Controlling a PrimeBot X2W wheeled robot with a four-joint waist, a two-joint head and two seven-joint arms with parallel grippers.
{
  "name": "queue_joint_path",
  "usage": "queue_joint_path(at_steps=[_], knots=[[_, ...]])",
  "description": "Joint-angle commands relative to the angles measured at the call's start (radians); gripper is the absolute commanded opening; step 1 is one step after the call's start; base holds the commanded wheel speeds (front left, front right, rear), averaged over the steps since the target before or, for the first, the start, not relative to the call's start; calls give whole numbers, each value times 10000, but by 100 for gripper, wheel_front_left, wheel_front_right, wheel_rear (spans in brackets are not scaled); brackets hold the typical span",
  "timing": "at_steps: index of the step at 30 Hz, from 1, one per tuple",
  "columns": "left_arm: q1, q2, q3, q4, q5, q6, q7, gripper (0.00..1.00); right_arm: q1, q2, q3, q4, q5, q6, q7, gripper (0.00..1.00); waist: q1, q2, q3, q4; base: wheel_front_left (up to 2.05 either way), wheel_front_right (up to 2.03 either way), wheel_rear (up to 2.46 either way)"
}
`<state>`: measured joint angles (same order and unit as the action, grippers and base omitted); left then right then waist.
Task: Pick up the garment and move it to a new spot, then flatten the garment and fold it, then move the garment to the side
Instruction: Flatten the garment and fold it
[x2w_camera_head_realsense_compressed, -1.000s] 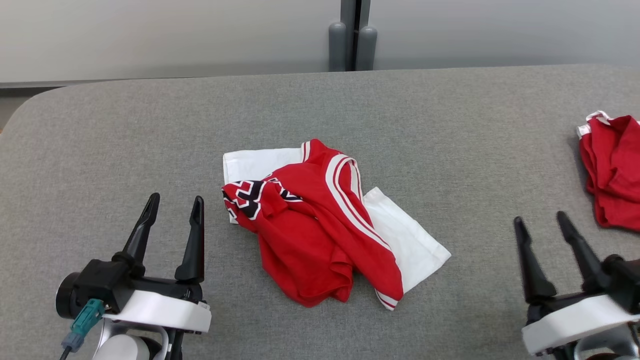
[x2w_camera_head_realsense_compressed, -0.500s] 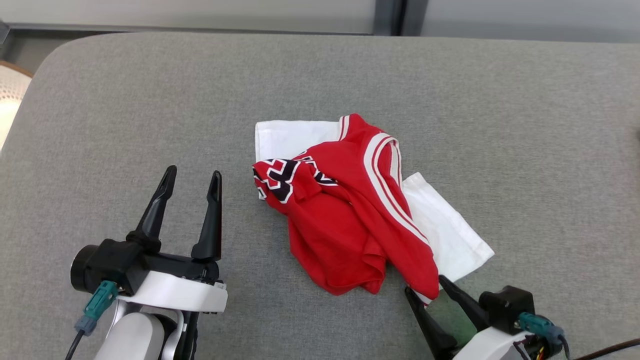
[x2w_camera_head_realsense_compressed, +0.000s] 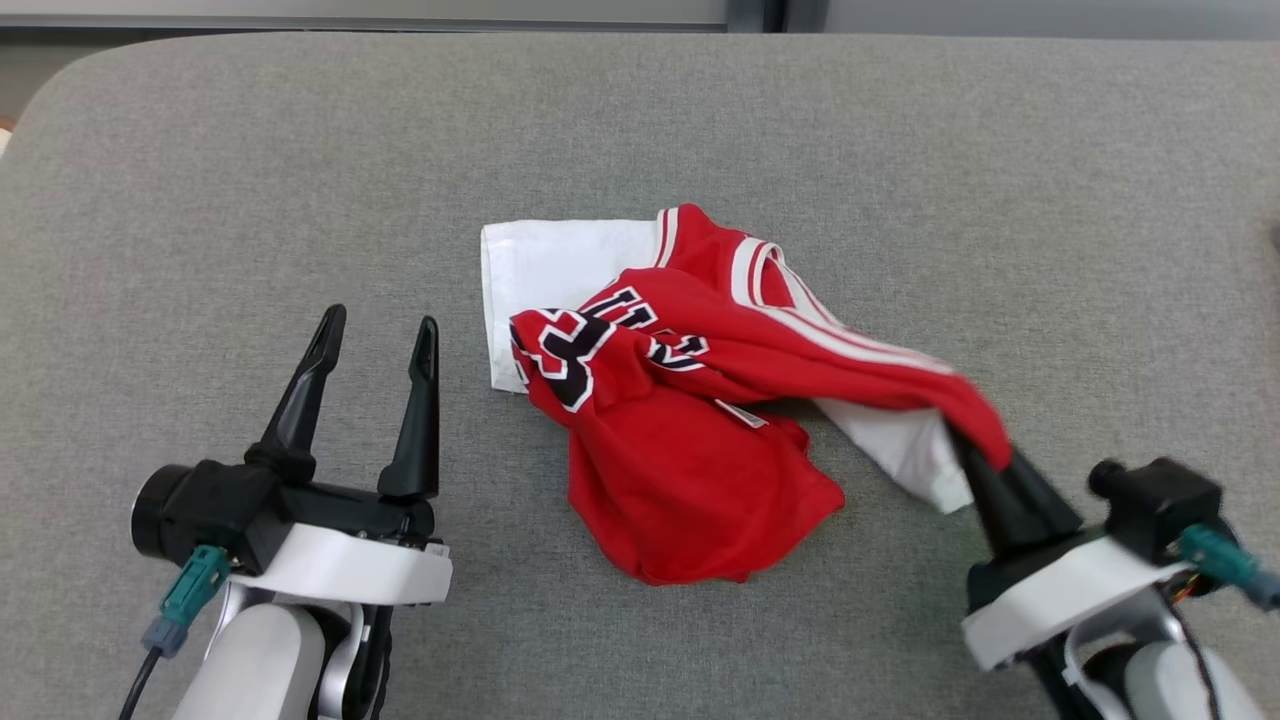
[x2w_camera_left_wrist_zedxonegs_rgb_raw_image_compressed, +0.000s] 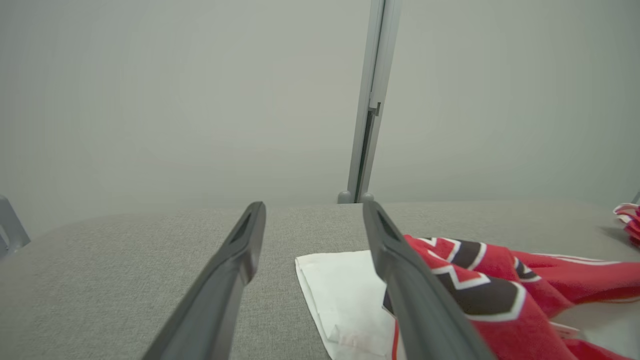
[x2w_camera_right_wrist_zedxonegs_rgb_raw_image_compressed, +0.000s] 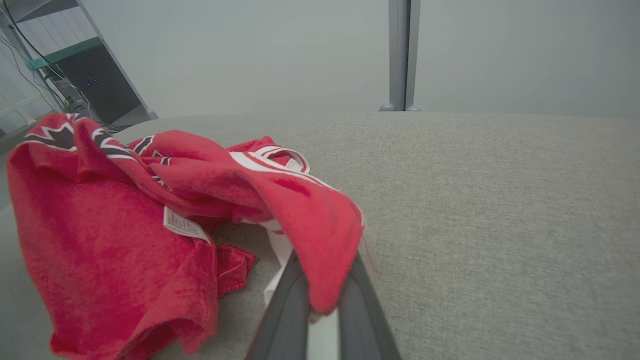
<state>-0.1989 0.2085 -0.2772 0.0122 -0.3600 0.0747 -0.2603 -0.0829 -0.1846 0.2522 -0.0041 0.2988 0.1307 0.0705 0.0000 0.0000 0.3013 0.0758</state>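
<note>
Right tool (x2w_camera_head_realsense_compressed: 972, 448) pinches the garment (x2w_camera_head_realsense_compressed: 690, 470), its long axis running left-right.

Left gripper (x2w_camera_head_realsense_compressed: 381, 316): two long, tapering black fingers set on a black base. Behind the base sit a glossy white wrist shell (x2w_camera_head_realsense_compressed: 340, 580) and a pale grey forearm (x2w_camera_head_realsense_compressed: 250, 670). On its outer side, a black cylindrical housing (x2w_camera_head_realsense_compressed: 160, 515) carries a teal connector (x2w_camera_head_realsense_compressed: 185, 595) with a black cable (x2w_camera_head_realsense_compressed: 135, 690). Right gripper (x2w_camera_head_realsense_compressed: 985, 465): matching dark fingers, a white cover (x2w_camera_head_realsense_compressed: 1050, 600), and on its outer side a black block (x2w_camera_head_realsense_compressed: 1155, 495) and a teal plug (x2w_camera_head_realsense_compressed: 1215, 560).
</note>
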Motion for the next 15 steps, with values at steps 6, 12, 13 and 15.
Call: queue_joint_path(at_steps=[6,12,13,15], knots=[[-526,-130,-132,-61,217,-199,-49,100,-972,-327,-1184,-139,-141,-3,207,0,0,0,487,39,0,0,0],[-1125,-422,-354,-28,424,-491,-52,100,-2328,-920,-2148,422,-102,-5,377,0,0,0,1334,423,0,0,0],[-1236,-488,-383,-7,450,-547,-53,100,-2568,-1089,-2266,598,-144,-3,432,0,0,0,1474,503,0,0,0],[-1424,-592,-397,21,523,-652,-53,100,-3114,-1288,-2407,997,21,-3,366,0,0,0,1734,638,0,0,0]])
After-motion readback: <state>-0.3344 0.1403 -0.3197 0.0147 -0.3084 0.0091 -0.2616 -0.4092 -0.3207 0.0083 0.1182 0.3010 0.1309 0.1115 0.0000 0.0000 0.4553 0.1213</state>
